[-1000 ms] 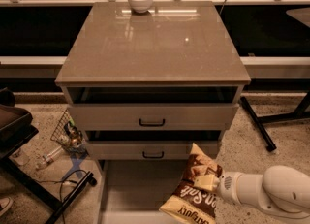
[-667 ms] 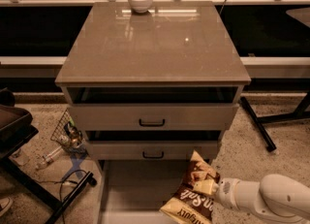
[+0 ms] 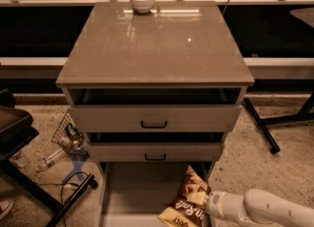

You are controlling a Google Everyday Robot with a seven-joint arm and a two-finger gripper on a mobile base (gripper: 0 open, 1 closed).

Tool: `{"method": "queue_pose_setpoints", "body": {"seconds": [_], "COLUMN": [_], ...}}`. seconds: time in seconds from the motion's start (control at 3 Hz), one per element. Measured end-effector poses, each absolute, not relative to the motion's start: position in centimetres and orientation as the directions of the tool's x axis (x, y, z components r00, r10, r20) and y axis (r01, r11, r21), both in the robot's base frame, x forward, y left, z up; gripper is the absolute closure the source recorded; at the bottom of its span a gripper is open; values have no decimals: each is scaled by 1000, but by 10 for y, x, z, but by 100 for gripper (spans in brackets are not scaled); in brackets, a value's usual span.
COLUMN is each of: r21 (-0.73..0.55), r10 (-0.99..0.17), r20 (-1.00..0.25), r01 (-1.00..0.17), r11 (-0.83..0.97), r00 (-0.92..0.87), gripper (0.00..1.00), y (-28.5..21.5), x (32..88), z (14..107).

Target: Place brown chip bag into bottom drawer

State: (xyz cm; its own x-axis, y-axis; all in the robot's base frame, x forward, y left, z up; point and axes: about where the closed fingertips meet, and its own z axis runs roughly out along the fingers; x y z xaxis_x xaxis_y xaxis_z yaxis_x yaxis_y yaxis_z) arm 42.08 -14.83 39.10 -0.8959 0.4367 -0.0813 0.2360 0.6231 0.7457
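Brown chip bag [image 3: 188, 202] touches claw [image 3: 210, 205] above bottom drawer [image 3: 137, 191].

Claw [image 3: 206, 203] right of chip bag [image 3: 184, 207], at right of bottom drawer [image 3: 141, 191].

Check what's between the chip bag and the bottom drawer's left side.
Only bare bottom drawer floor, camera view. The gripper is at the right edge of the brown chip bag.

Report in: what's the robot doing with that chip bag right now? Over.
Gripper low right, at brown chip bag right edge. Bag tilted over right side of bottom drawer, drawer pulled out. Nothing seen on drawer floor beside it.
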Motion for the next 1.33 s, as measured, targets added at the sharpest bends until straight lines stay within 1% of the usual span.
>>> {"method": "queue_pose_setpoints", "body": {"seconds": [0.67, 1.0, 1.33], "r21": [734, 734, 763], "r10": [470, 478, 454], "r20": [-19, -10, 10], "r01": [307, 319, 301], "r11": [606, 600, 572], "r00": [-882, -878, -891], "gripper": [100, 100, 100], "y": [-125, -112, -56], "x": [423, 429, 456], "z": [309, 297, 280]}}
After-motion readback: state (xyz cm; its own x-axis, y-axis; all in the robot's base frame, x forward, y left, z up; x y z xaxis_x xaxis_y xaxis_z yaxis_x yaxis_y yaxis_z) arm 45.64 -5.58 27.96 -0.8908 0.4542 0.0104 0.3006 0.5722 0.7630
